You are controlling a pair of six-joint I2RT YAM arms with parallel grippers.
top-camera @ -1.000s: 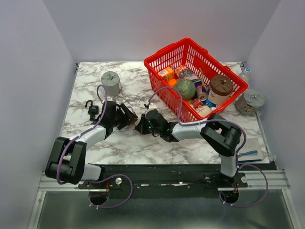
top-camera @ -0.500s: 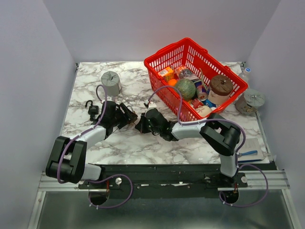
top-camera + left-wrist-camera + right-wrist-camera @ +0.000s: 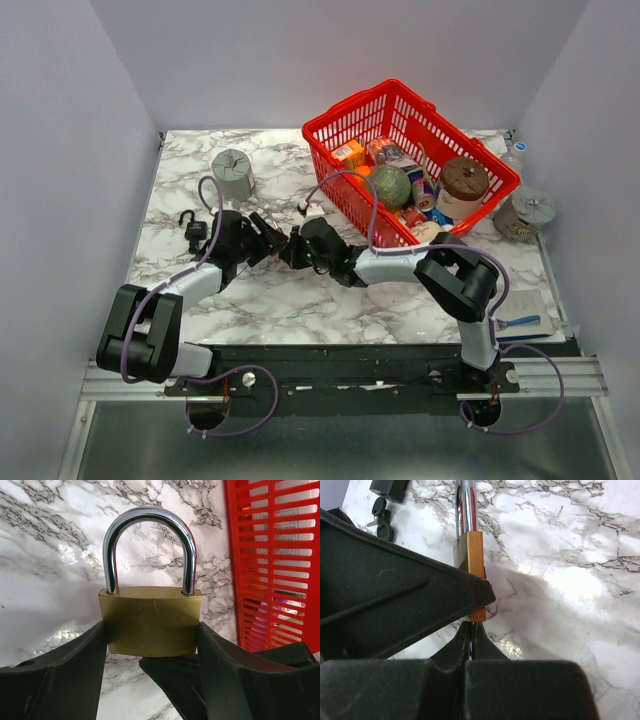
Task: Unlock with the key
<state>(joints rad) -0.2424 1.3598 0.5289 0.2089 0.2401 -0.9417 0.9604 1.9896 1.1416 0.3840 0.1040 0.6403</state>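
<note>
Bare marble table [image 3: 290, 300] is lying open nearside of the tip-to-tip left gripper [image 3: 272, 240] and right gripper [image 3: 290, 252]; the red basket [image 3: 322, 165] is hemming their far right, the black padlock [image 3: 196, 231] their left.

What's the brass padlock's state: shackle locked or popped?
Shut: both legs of the shackle sit down in the brass padlock body, gripped in the jaws of the left gripper.

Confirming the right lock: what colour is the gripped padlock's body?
Padlock: brass-gold; left wrist view.
</note>
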